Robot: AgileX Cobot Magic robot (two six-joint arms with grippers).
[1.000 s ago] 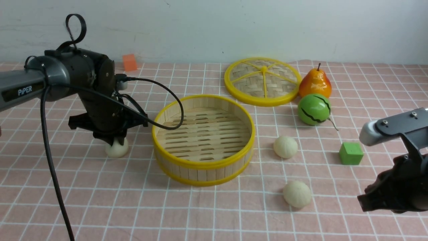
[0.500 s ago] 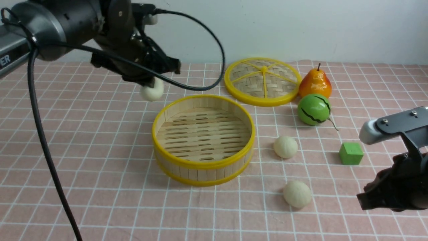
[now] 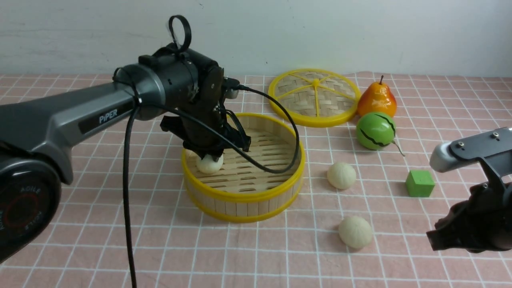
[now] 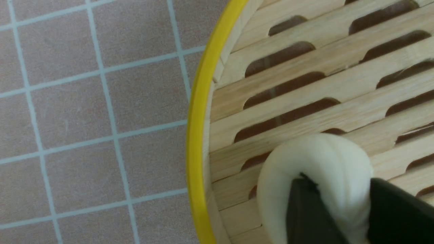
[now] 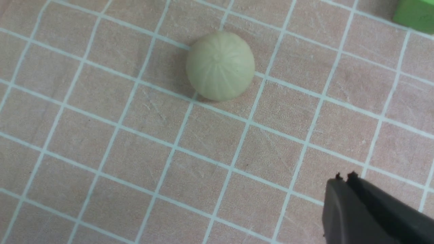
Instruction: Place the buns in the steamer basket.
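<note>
The steamer basket [image 3: 244, 196] [image 4: 196, 118] stands mid-table on the pink checked cloth. My left gripper [image 3: 210, 158] [image 4: 335, 179] reaches down inside it near its left wall, shut on one cream-white bun [image 3: 209, 164] [image 4: 315, 159]. The bun is pinched between the black fingers and sits low over the slatted floor. Two more buns [image 3: 341, 175] [image 3: 355, 232] lie on the cloth right of the basket. My right gripper [image 3: 434, 240] [image 5: 346, 176] hovers shut and empty at the far right, a little way from the nearer bun [image 5: 220, 66].
The flat woven lid [image 3: 314, 97] lies behind the basket. A pear [image 3: 377, 99] and a green striped melon [image 3: 376, 131] sit to its right. A green cube [image 3: 419, 183] [image 5: 415, 10] rests near the right arm. The left arm's cable hangs over the basket.
My left gripper lifted the bun from the cloth left of the basket, carried it up and over the rim, and lowered it inside. The right arm has barely moved.
</note>
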